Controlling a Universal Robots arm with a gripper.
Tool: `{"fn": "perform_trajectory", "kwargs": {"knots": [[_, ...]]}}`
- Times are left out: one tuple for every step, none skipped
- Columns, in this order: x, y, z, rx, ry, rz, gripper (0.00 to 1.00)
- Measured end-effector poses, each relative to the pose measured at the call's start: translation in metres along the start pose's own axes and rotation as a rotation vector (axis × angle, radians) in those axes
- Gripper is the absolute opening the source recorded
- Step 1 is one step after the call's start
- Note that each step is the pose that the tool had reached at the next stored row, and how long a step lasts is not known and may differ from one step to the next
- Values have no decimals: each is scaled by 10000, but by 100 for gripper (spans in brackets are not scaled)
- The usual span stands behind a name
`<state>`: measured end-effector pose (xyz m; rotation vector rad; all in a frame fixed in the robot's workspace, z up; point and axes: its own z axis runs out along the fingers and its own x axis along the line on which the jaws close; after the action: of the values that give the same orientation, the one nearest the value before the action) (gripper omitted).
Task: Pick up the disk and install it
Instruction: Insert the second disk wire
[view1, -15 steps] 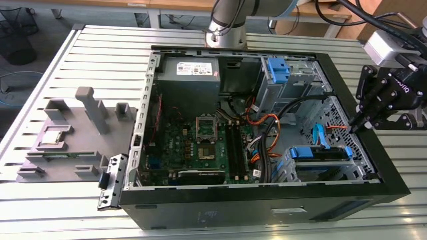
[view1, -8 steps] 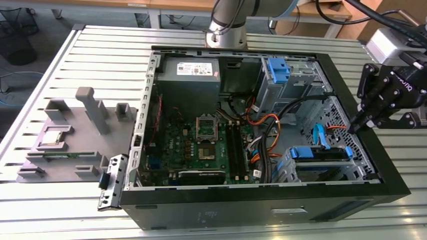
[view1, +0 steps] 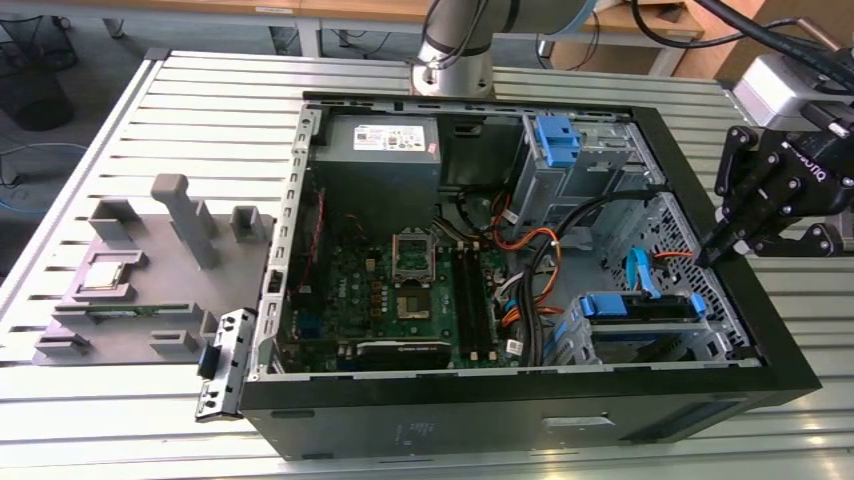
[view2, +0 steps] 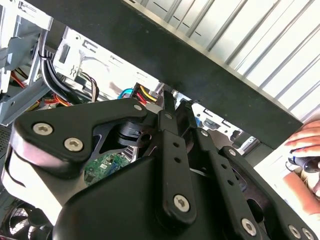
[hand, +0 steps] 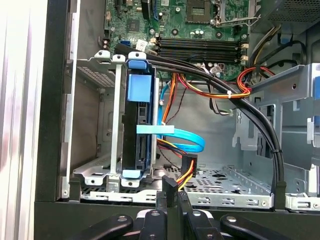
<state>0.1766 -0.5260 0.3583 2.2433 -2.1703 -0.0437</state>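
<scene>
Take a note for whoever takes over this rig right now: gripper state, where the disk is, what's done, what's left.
Gripper: jaws slightly open, holding nothing, poised over the computer case rim on the exterior view's right, next to the drive cage.
Disk: stands on edge in its blue frame inside the drive cage, apart from the gripper.
Done: the disk looks placed in the cage.
Left: cannot tell whether it is fully seated or whether its cables are plugged in; check both.

My exterior view looks down from above on the open computer case (view1: 534, 250); the first wrist view peers closely into its drive bay, the second mostly shows my gripper.
</scene>
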Motion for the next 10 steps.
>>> {"fn": "perform_trajectory", "kwargs": {"knots": [[0,-1,0,-42,1,-2,24],[0,-3,0,-154,-2,-1,24],[0,-6,2,-307,-8,1,24],[0,-9,5,-466,-15,2,24],[1,-12,6,-634,-20,4,24],[0,-15,7,-789,-25,4,24],[1,-17,9,-953,-31,4,24],[1,-20,10,-1088,-37,5,24],[1,-21,11,-1192,-40,6,24],[1,-21,11,-1225,-40,6,24]]}}
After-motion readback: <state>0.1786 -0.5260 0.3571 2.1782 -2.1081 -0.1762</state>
